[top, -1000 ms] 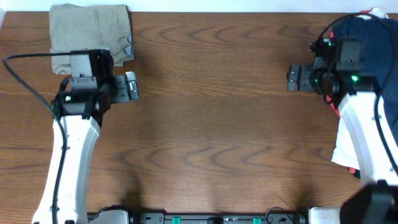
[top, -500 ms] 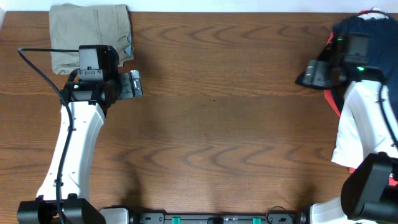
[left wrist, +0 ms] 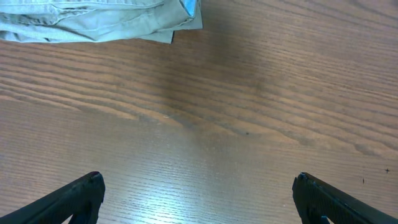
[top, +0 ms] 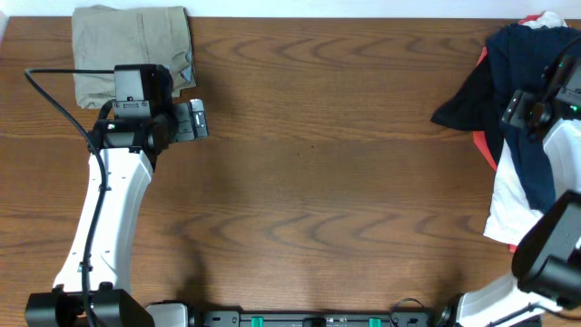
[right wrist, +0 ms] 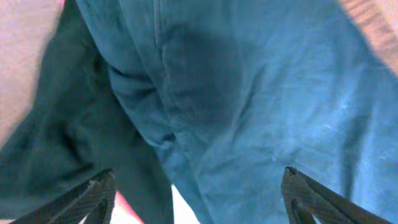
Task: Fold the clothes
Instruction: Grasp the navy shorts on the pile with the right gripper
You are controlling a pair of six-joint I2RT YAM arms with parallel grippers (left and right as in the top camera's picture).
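Navy shorts [top: 513, 59] rumpled, right tool [right wrist: 198, 179] above (jaws apart)

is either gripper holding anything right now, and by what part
Nothing is held. The left gripper is open over the table; the right gripper hangs open over the navy shorts, not pinching them.

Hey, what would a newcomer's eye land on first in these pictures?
The dark navy shorts lie crumpled at the right edge of the table, with the right gripper open over the cloth. At the far left corner sits a neatly folded tan garment, the left gripper open beside it over bare wood.
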